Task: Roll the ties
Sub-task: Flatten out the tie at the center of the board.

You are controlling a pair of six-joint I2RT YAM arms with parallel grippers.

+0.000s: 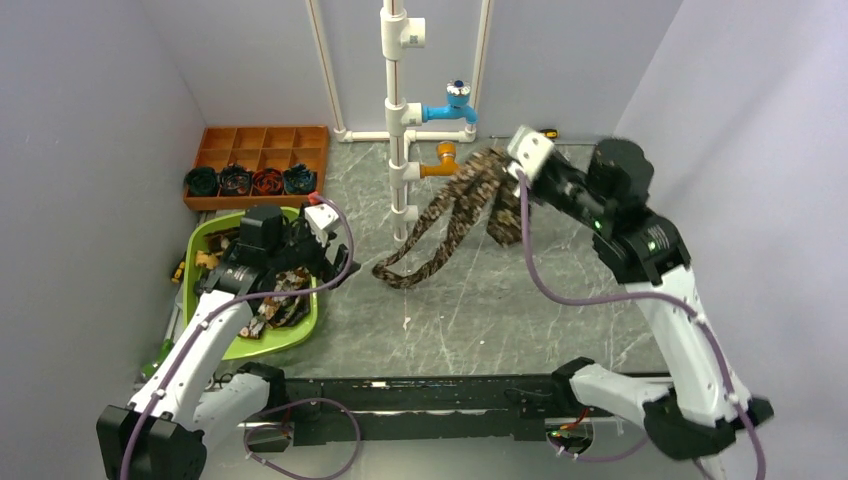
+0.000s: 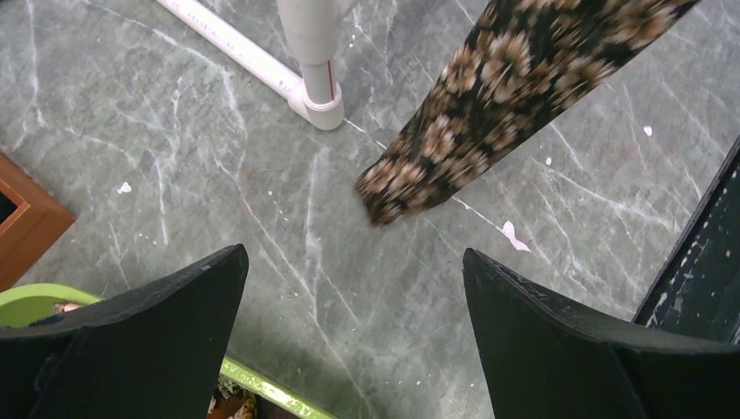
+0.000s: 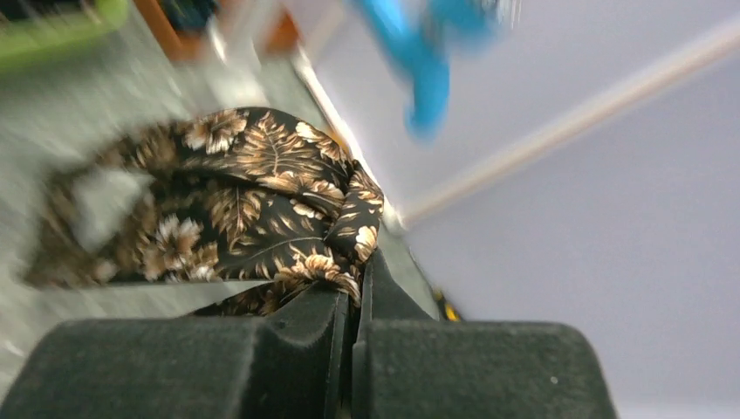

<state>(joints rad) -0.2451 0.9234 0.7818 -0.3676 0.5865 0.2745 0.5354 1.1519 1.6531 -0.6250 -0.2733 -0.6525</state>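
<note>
The leaf-print tie (image 1: 455, 215) hangs in folds from my right gripper (image 3: 356, 292), pinched between its closed fingers, its tail swinging above the marble table (image 1: 480, 320) by the white pipe stand (image 1: 397, 120); that wrist view is smeared. My left gripper (image 2: 353, 262) gapes wide over the table beside the green basin (image 1: 205, 240), whose ties (image 1: 283, 308) my arm mostly hides

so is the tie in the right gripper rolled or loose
Loose: the tie hangs from the right gripper in limp strips, its tip in the air.
</note>
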